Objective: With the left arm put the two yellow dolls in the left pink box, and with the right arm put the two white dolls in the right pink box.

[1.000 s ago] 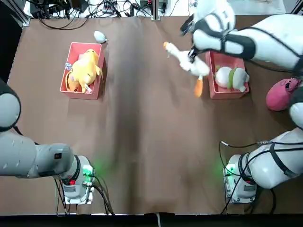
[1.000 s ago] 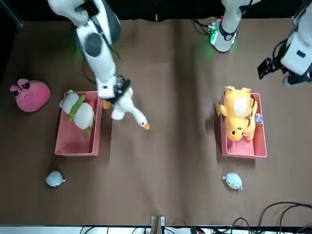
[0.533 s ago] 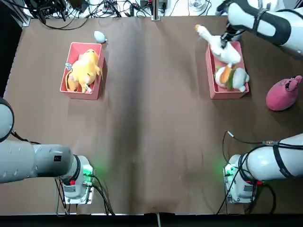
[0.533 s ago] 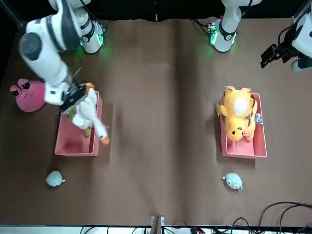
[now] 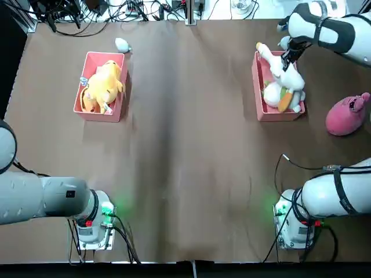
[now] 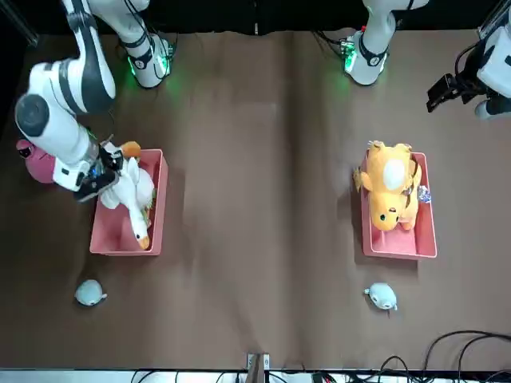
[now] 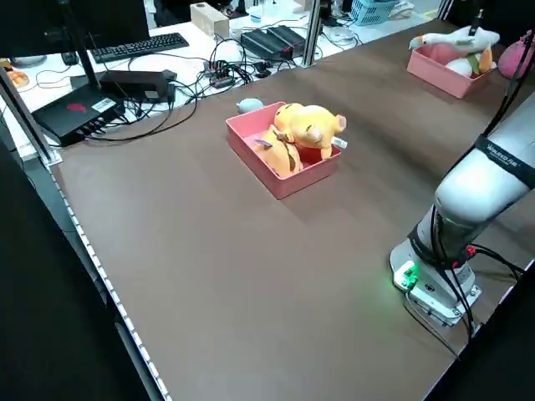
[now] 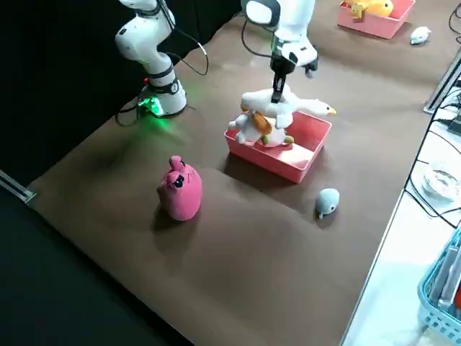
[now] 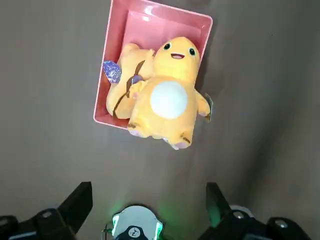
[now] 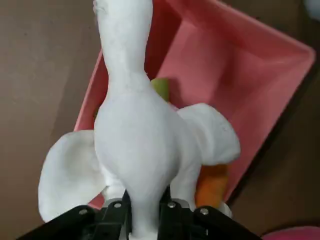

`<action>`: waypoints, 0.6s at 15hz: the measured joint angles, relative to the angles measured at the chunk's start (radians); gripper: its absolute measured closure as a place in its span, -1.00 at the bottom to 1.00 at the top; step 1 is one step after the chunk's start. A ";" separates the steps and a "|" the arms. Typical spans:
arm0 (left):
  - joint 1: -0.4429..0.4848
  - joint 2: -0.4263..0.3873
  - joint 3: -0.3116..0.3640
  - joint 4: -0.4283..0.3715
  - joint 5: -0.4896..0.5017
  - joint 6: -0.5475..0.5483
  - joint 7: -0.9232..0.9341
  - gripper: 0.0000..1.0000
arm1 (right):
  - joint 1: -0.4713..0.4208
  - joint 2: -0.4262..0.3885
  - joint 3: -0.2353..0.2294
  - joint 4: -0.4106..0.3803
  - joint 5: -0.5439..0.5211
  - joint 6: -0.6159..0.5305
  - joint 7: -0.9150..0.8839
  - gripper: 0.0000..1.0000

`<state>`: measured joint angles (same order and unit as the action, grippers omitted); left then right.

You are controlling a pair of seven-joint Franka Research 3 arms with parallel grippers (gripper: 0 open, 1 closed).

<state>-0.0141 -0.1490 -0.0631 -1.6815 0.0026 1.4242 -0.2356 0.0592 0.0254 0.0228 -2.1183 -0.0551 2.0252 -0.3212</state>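
Brown table [image 5: 185, 145], two arms, two pink boxes.

Right gripper [image 5: 288, 56]: at the table's 2 o'clock in the top view, directly above the right pink box [image 5: 257, 92]. Fingers clamped on the rear of a white goose doll [image 5: 279, 68]. The goose hangs over the box interior, its long neck and head reaching out past the box's far rim, its orange feet [image 5: 283, 101] over the second white doll.

Second white doll [image 5: 270, 92]: round, with a green band, lying inside the right pink box beneath the goose.

Left gripper [image 6: 452, 84]: raised off to the robot's left of the table, at the 3 o'clock edge of the front view. Fingers spread apart, nothing between them.

Left pink box [image 5: 84, 105]: at the table's 10 o'clock in the top view. Contents: two yellow dolls [image 5: 104, 84], one large bear-like figure with a pale belly lying on top of the other and overhanging the box rim.

Other items:
- Pale blue toy [image 5: 122, 44], just beyond the left pink box, near the table's far edge.
- A second pale blue toy [image 6: 89, 293], beyond the right pink box.
- Pink round plush [image 5: 346, 114] with a dark face, on the table at 3 o'clock of the right pink box, apart from it.
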 joint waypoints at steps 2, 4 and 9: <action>0.000 0.000 0.001 0.000 0.000 0.008 0.000 -1.00 | 0.000 0.047 0.003 0.000 -0.004 0.014 0.008 0.57; 0.001 0.000 0.001 -0.001 0.000 0.017 0.000 -1.00 | 0.000 0.121 0.007 0.002 -0.026 0.088 0.011 0.70; 0.001 0.000 0.001 -0.001 0.000 0.018 0.000 -1.00 | -0.003 0.211 0.007 0.016 -0.028 0.188 0.020 0.74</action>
<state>-0.0133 -0.1489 -0.0621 -1.6828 0.0026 1.4425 -0.2355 0.0564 0.2359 0.0298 -2.1020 -0.0833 2.2129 -0.3016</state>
